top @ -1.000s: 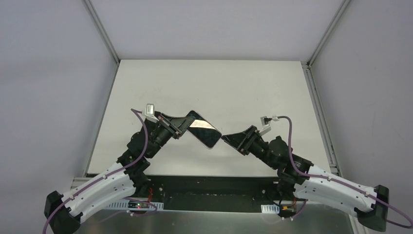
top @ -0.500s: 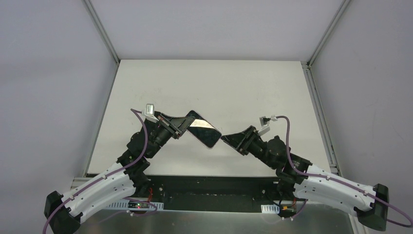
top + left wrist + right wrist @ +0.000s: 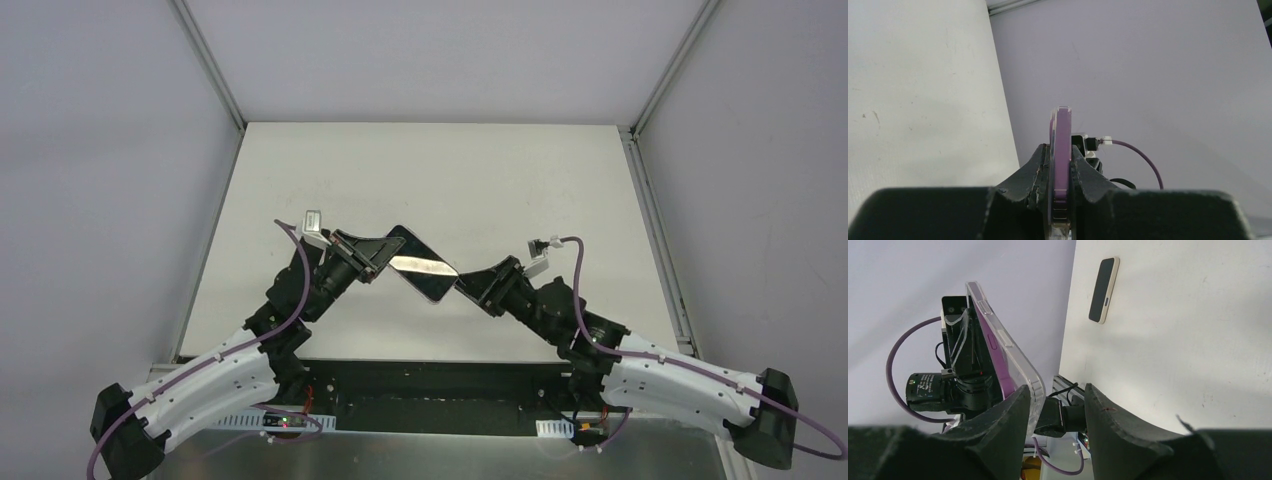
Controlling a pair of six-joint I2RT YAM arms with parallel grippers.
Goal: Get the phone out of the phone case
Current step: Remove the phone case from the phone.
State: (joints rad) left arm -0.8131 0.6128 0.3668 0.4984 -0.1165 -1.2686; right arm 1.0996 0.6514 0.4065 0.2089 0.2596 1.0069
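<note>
The white table (image 3: 300,180) lies beneath the phone case (image 3: 1020,362), which is held up in the air above the table's near middle and touches nothing on it. The left arm (image 3: 200,375) reaches up to the case from its left side, and the right arm (image 3: 680,380) comes to the case from its right side, so the two arms meet at it. The case is a clear shell, tilted in the top view with its near corner pointing towards the right arm. The purple phone (image 3: 420,263) sits inside the case, its dark screen facing up and catching the light. The left gripper (image 3: 1062,152) is clamped on the cased phone at the end of the case away from the right arm, one finger pressed flat on each face. The right gripper (image 3: 1058,389) is at the case's near corner with its fingers apart: one finger (image 3: 1010,415) lies against the rounded corner of the case, the other (image 3: 1108,415) stands clear of it. Beyond the case, in the right wrist view only, a small dark slab (image 3: 1103,290) with a pale rim lies flat on the table.
</note>
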